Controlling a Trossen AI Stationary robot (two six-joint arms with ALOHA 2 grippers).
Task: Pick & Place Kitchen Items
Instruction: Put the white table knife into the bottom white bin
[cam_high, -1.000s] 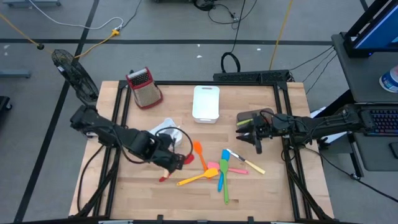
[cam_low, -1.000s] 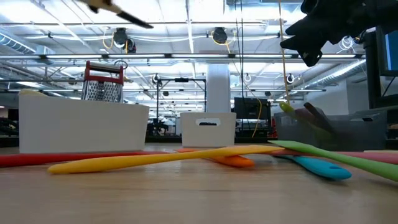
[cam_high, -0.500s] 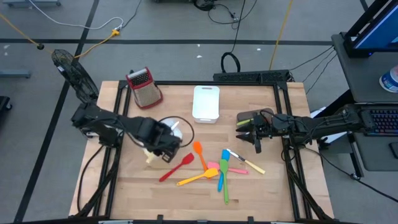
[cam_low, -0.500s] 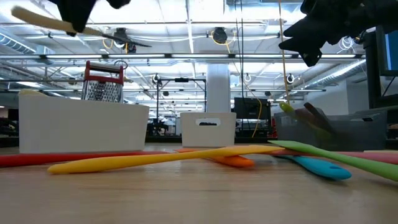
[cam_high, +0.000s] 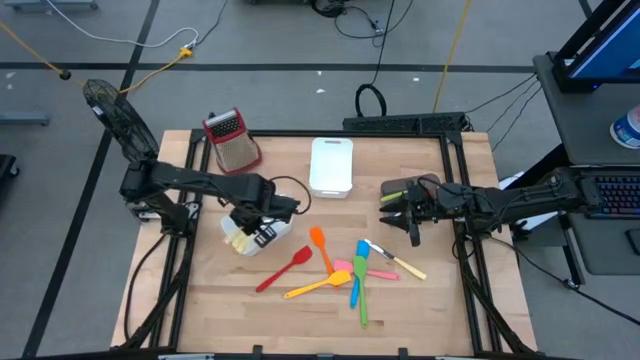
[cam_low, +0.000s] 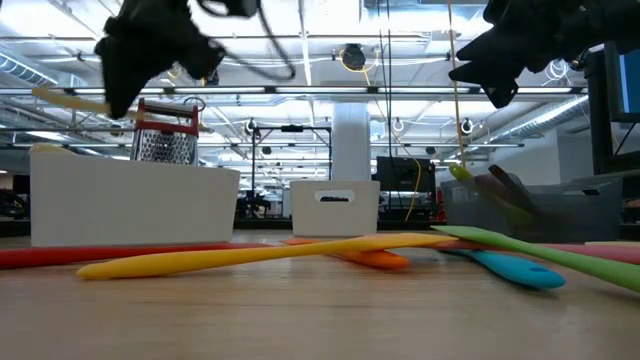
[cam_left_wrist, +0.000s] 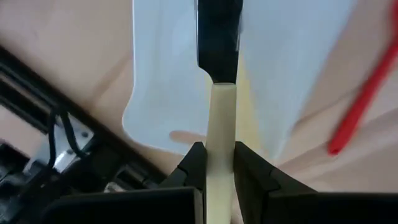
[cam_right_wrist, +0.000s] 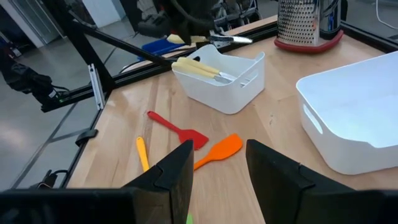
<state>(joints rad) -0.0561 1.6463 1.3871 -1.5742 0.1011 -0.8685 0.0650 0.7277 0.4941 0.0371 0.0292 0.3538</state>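
My left gripper (cam_high: 256, 222) hangs over the small white bin (cam_high: 280, 238) at the table's left and is shut on a knife with a cream handle (cam_left_wrist: 221, 130) and dark blade (cam_left_wrist: 219, 37). Cream-handled utensils (cam_right_wrist: 198, 67) lie inside that bin (cam_right_wrist: 239, 87). My right gripper (cam_high: 405, 215) hovers open over the right half, touching nothing. Flat on the wood lie a red spatula (cam_high: 283, 270), orange spatula (cam_high: 320, 243), yellow spoon (cam_high: 315, 287), blue (cam_high: 354, 288), green (cam_high: 362, 298) and pink (cam_high: 345, 266) utensils and a cream-handled one (cam_high: 400, 264). My left gripper pinches the knife's cream handle (cam_left_wrist: 221, 155) between its two fingers (cam_left_wrist: 194, 163), a little behind where the handle meets the blade. The fingers come from above, pointing down. The knife is lifted clear, above the open bin, its handle end sticking out sideways (cam_low: 70, 96).
Another white bin (cam_high: 331, 165) stands at the far centre, and a metal box grater with a red top (cam_high: 232, 140) at the far left. Bare wood lies along the near edge and the right side. Black frame rails run along the table's sides.
My left gripper has carried the knife from beside the red spatula toward the table's far-left, over the small white bin, and the knife has come down lower above it. The right arm has kept still.
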